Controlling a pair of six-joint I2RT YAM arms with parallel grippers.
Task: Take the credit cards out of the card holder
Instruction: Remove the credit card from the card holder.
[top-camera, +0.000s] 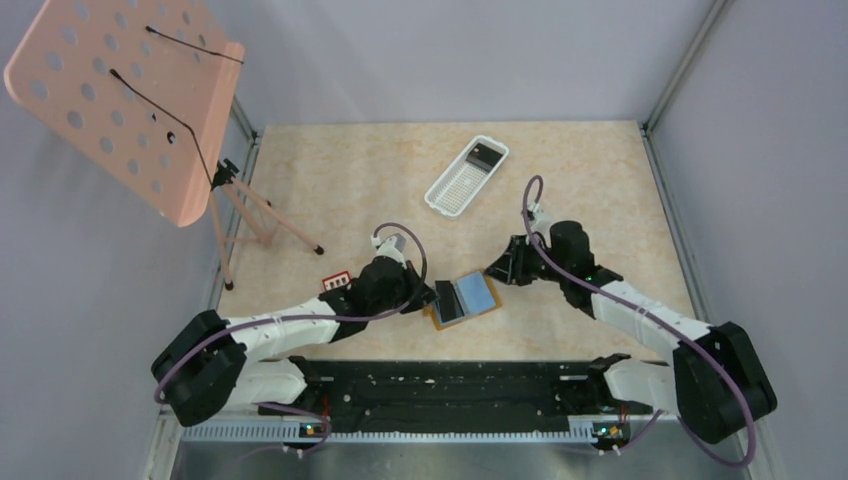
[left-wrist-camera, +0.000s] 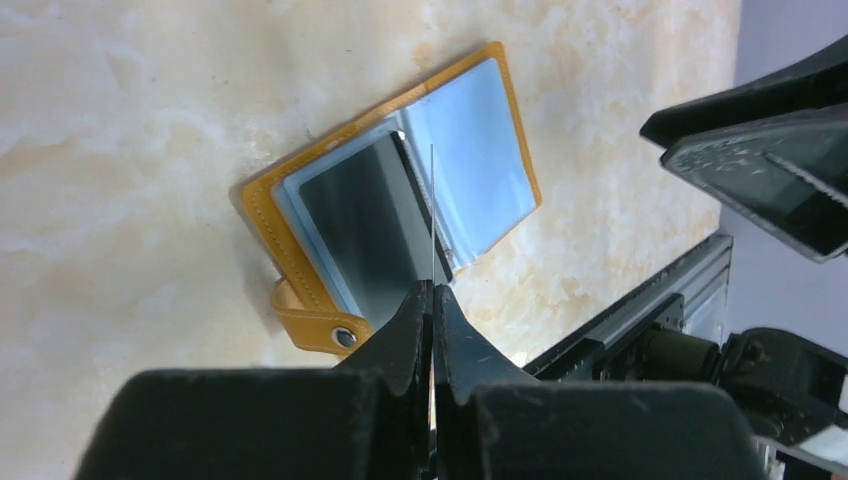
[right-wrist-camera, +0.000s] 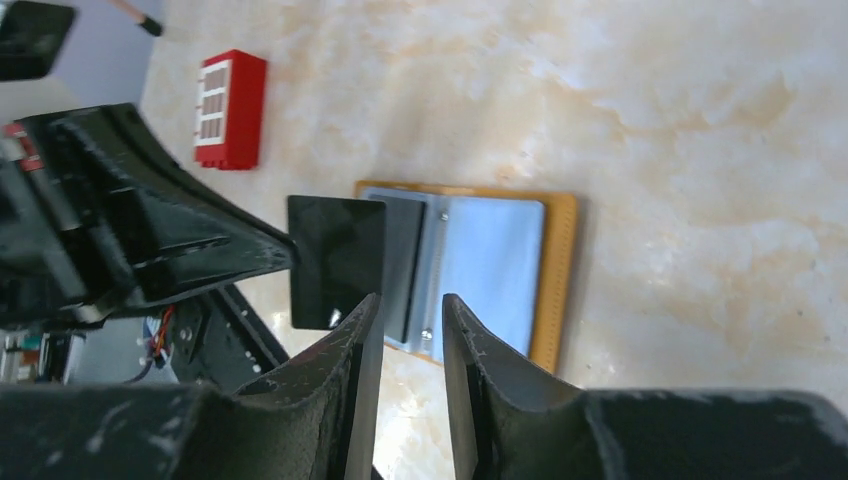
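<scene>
The tan card holder (top-camera: 478, 313) lies open on the table near the front middle, its blue-grey inner panels (left-wrist-camera: 470, 160) facing up. My left gripper (left-wrist-camera: 432, 290) is shut on a dark credit card (right-wrist-camera: 335, 260), held on edge just above the holder's left half. In the left wrist view that card shows only as a thin line. Another grey card (left-wrist-camera: 360, 215) lies in the holder's left panel. My right gripper (right-wrist-camera: 405, 310) hovers open just right of the holder with nothing between its fingers.
A white slotted tray (top-camera: 455, 185) with a dark card at its far end stands at the back middle. A small red block (top-camera: 335, 282) lies left of my left arm. A pink music stand (top-camera: 120, 100) on tripod legs occupies the back left.
</scene>
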